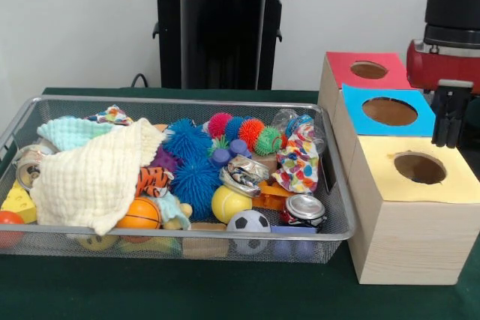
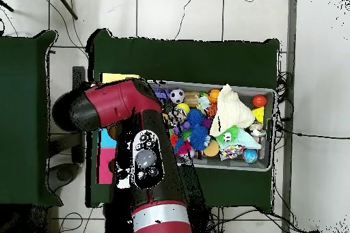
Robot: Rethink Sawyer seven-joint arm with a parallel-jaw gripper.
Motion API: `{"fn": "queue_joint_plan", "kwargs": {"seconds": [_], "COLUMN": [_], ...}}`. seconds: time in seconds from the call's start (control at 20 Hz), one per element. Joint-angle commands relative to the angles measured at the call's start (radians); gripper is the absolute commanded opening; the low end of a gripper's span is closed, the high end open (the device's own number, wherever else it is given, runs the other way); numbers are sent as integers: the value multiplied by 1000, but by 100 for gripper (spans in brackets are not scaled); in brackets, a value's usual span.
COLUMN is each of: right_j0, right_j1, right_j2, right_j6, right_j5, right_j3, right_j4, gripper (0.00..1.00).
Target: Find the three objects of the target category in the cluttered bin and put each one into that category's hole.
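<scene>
No text, label, brand or number can be read in either view — the crushed cans [image 1: 304,209] at the lower right of the mesh bin [image 1: 187,235] show only unreadable print.

Looks like a robotics lab setup, not anyone's home. There's a red and black robot arm [image 2: 130,114] on a black pedestal [image 1: 219,24] parked at a table [image 1: 225,294] covered in dark green cloth, against a bare white wall [image 1: 75,20]. From above you can see a pale tiled floor [image 2: 178,11] with loose black cables [image 2: 205,1] trailing all over it, plus a second green-topped table [image 2: 24,117] just beside the first.
</scene>
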Motion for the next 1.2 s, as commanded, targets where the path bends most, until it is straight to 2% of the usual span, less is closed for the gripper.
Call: {"fn": "queue_joint_plan", "kwargs": {"seconds": [0.05,0.45,0.75,1.2], "right_j0": [-20,-91,-153,-134], "right_j1": [87,143,134,98], "right_j2": [-49,-71,-53,-65], "right_j6": [39,-8,-53,-9], "right_j5": [-58,-174,-211,-187], "right_j3": [66,79,106,135], "right_j4": [-71,-120,-154,-142], "gripper": [0,0,0,0]}}
